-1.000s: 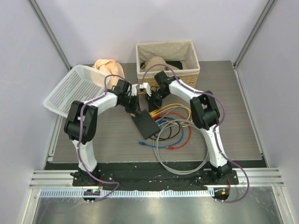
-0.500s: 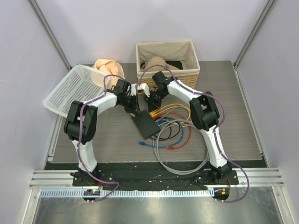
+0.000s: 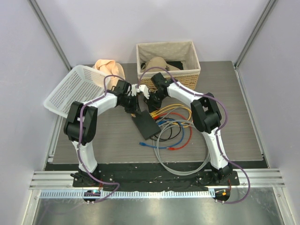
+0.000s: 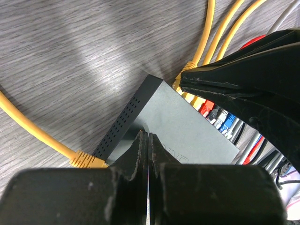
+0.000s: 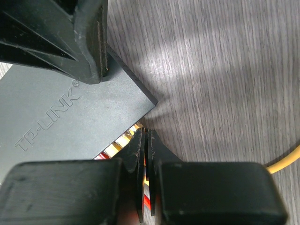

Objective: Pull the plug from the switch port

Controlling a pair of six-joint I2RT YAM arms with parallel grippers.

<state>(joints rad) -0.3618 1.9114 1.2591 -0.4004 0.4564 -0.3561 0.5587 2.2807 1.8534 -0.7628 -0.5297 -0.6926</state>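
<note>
The switch (image 3: 146, 124) lies flat on the surface (image 3: 229, 131) mid-scene, right under both tools, with its port row on the right-rear edge. Cable clutter fans off that edge. In the left wrist view you see yellow plugs (image 4: 190, 95), a red plug (image 4: 207, 107) and blue plugs (image 4: 228, 120) side by side in the ports. A grey cable loop (image 3: 182, 174) sweeps out toward the arm bases. A loose blue plug end (image 3: 142, 144) lies just in front of the switch. One more yellow plug (image 4: 86, 160) sits just beside the vented side.

Left tool (image 4: 146, 137): fingers pressed together, nothing between them, tips on the switch's top face. Right tool (image 5: 144, 136): fingers pinched to a thin slit, tips at the port-side corner over the yellow plugs. The two tools crowd each other there.

White mesh basket (image 3: 70, 89) is at rear left, tipped up on its edge. A peach cloth thing (image 3: 107, 65) is behind it. The wicker basket (image 3: 193, 63) with a cloth liner sits at rear centre and holds a tan lump (image 3: 154, 63) plus something dark. You can't tell what either is.

From the top, the right arm hides only the rear end of the port row. In the right wrist view the tool's own fingers cover the plugs, so you can't tell whether a plug or cable is pinched between them.
</note>
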